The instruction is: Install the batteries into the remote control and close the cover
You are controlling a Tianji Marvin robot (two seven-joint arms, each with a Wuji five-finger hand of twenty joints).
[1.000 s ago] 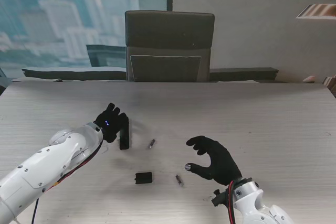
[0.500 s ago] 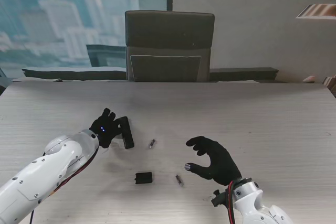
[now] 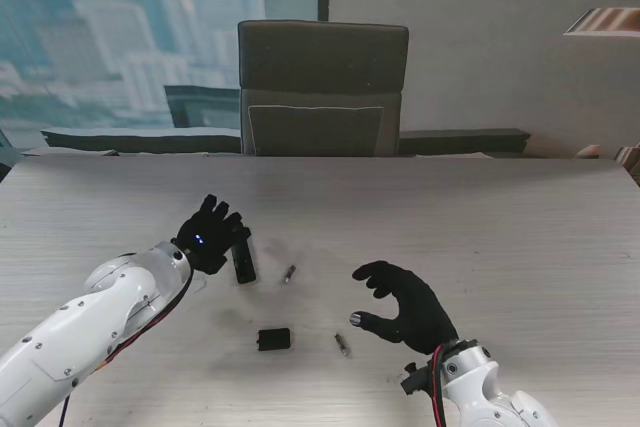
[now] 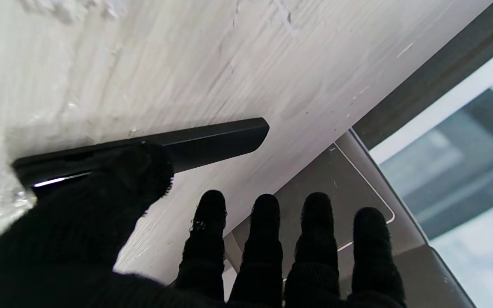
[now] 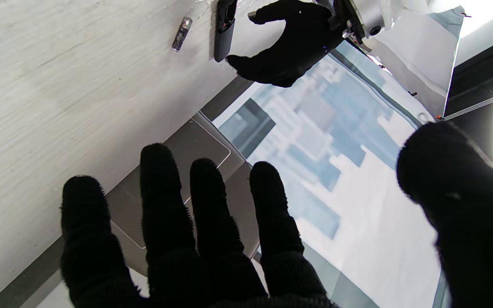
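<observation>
The black remote (image 3: 244, 261) lies flat on the table, seen as a long dark bar (image 4: 212, 139) in the left wrist view. My left hand (image 3: 209, 237) is beside its left edge, thumb (image 4: 139, 171) just clear of it, other fingers straight and apart. The black battery cover (image 3: 272, 338) lies nearer to me. One battery (image 3: 288, 273) lies right of the remote, another (image 3: 342, 344) right of the cover. My right hand (image 3: 407, 307) hovers right of them with fingers spread; a small silver spot shows at its thumb tip, and I cannot tell what it is.
The pale wood table (image 3: 520, 237) stretches wide to the right and far side. A grey chair (image 3: 322, 87) stands behind the far edge. A dark low ledge (image 3: 140, 139) runs under the window.
The left hand drew back and returned to the remote, which turned slightly, its near end swinging right. The right hand, batteries and cover have stayed put.
</observation>
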